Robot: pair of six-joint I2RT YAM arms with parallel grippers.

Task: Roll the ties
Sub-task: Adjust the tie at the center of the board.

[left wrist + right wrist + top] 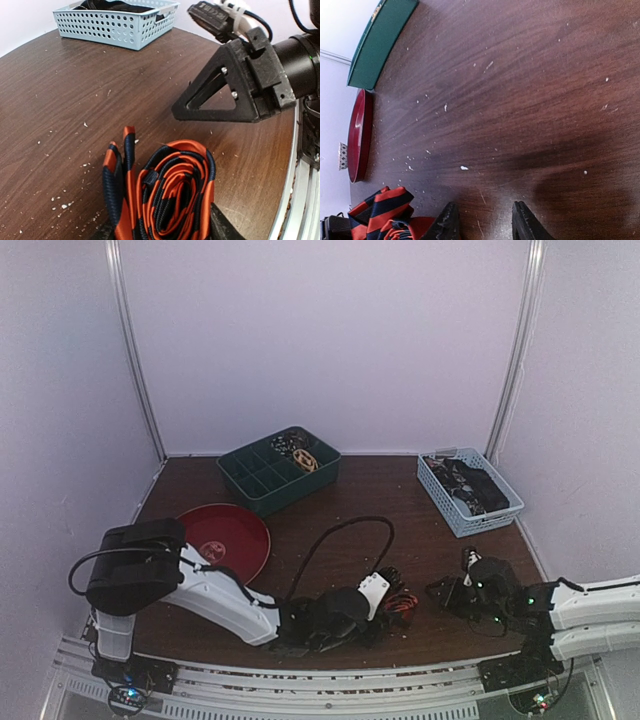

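Observation:
An orange-red and black striped tie (175, 195), rolled into a coil with a loose tail at its left, lies on the brown table. My left gripper (162, 227) is shut on it, a finger pressed to each side. The top view shows the same tie (402, 602) at the tip of the left arm near the front edge. My right gripper (487, 225) stands open just right of the coil with bare wood between its fingers; its black finger (215, 95) hangs above the table. The tie's edge (385, 210) shows left of those fingers.
A green compartment bin (262, 480) at the back centre holds small coils (297, 452). A light-blue basket (470, 495) with dark fabric stands at the back right. A red plate (225, 535) lies left, and a black cable (340, 530) loops over the middle.

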